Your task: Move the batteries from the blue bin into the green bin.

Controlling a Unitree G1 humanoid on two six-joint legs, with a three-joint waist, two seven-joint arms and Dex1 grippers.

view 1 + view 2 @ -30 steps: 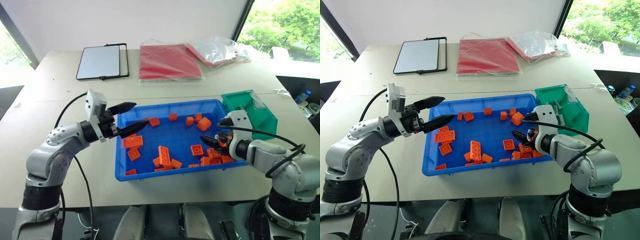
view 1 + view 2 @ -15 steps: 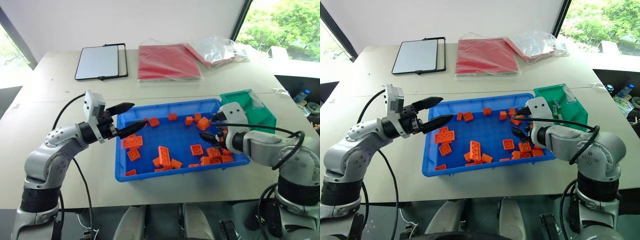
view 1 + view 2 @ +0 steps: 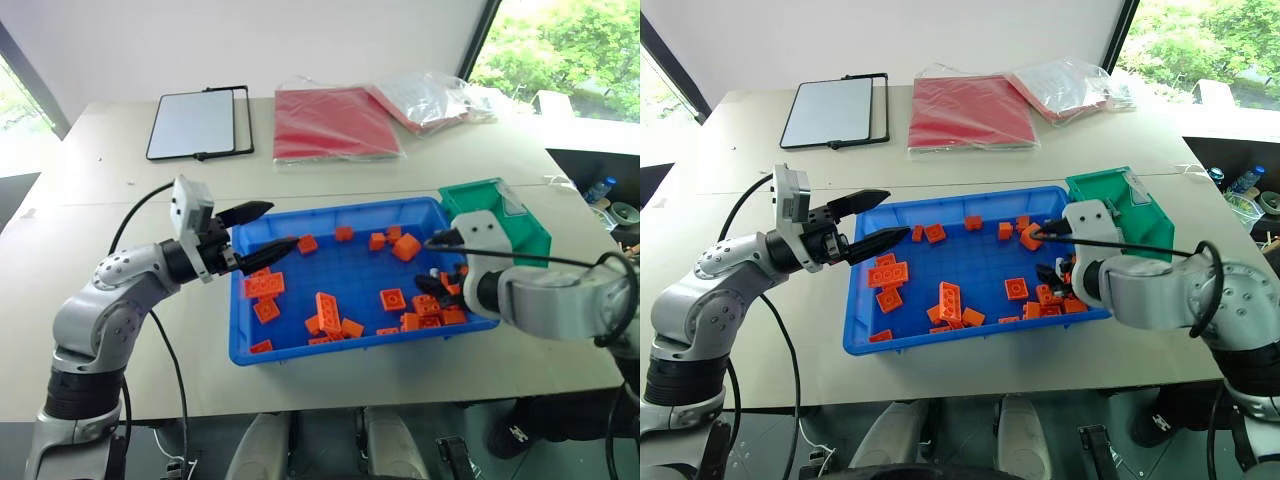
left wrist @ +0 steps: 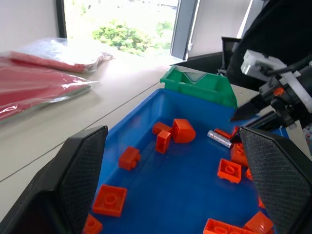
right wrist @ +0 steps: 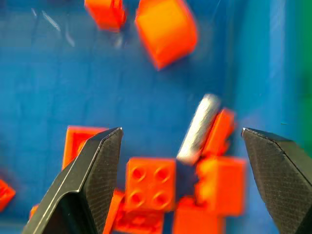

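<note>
The blue bin [image 3: 335, 353] sits mid-table, with the green bin [image 3: 512, 228] touching its far right corner. One silver battery [image 5: 199, 127] lies among orange bricks by the blue bin's right wall; it is also seen in the left wrist view [image 4: 219, 138]. My right gripper [image 5: 181, 130] hangs open just above it, angled downward, with the battery below the gap between its fingers. My left gripper [image 3: 283, 225] is open and empty, held level over the blue bin's left rim.
Several orange bricks [image 3: 328, 308] are scattered across the blue bin's floor. At the back of the table lie a grey tablet [image 3: 198, 123], a red folder [image 3: 335, 122] and a clear plastic bag [image 3: 435, 97]. The table's front edge runs close below the blue bin.
My right arm has swung its elbow outward and rolled the wrist, and the gripper now points more steeply down at the bin's right end. The left arm has stayed still.
</note>
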